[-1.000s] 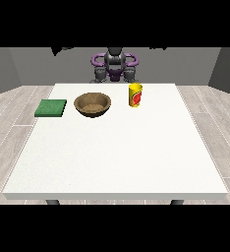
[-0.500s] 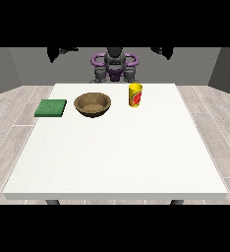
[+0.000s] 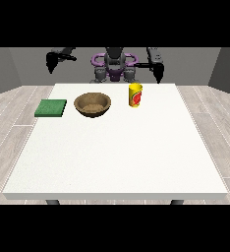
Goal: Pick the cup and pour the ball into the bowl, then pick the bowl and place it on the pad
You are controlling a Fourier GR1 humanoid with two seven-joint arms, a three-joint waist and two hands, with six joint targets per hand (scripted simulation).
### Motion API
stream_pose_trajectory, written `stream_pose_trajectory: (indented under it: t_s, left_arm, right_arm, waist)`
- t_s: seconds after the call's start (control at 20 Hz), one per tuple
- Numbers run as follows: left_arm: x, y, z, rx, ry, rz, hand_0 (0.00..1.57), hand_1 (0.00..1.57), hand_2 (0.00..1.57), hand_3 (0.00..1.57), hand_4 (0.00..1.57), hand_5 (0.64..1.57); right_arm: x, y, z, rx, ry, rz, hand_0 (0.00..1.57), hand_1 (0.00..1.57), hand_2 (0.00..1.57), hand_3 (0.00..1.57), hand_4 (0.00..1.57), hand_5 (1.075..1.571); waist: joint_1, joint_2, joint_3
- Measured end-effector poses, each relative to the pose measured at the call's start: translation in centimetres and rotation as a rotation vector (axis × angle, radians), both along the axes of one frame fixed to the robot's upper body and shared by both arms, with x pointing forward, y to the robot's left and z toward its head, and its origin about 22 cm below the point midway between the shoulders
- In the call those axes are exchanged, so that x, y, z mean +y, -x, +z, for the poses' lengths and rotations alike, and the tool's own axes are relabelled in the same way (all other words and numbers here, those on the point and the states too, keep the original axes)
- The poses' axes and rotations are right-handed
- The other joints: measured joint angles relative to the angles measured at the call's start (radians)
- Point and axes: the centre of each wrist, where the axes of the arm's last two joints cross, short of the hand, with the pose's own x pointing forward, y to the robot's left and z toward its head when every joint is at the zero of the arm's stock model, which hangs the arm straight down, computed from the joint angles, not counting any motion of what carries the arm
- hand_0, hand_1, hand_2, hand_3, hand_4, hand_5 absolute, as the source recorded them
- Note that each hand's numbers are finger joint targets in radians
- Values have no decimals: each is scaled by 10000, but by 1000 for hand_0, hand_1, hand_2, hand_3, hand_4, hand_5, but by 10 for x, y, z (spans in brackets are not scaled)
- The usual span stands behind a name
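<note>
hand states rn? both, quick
Hand at the view's left: raised beyond the table's far edge, holds nothing; fingers cannot be told.
Hand at the view's right: raised behind the cup, holds nothing; fingers cannot be told.

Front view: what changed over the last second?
Both arms came down. The hand at the view's right now hangs behind the table's far edge, near the cup; the hand at the view's left has dropped lower, out past the table's left corner. Neither has taken hold of anything. The cup, bowl and green pad lie as before.
</note>
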Motion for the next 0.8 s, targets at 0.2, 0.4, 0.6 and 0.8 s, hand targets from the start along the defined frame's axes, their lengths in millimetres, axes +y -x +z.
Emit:
stream_pose_trajectory:
  t_s: [0.2,0.4,0.6,0.8]
  left_arm:
    - [-18,-8,-26,-280,-32,226,0,0,0,0,0,1528]
    - [-20,-16,-49,-257,-137,384,0,0,0,0,0,1518]
    - [-26,-28,-64,-316,-240,468,0,0,0,0,0,1517]
    - [-29,-29,-84,-344,-345,656,0,0,0,0,0,1521]
  right_arm:
    - [-3,-7,4,-467,100,219,0,0,0,0,0,1570]
    - [-9,-8,-3,-447,-17,260,0,0,0,0,0,1570]
    - [-12,-11,-11,-543,-8,259,0,0,0,0,0,1571]
    - [-12,-13,-14,-559,-44,389,0,0,0,0,0,1571]
  waist:
    - [-290,509,-6]
    - [-355,644,-4]
    - [-392,812,-3]
    - [-499,951,-3]
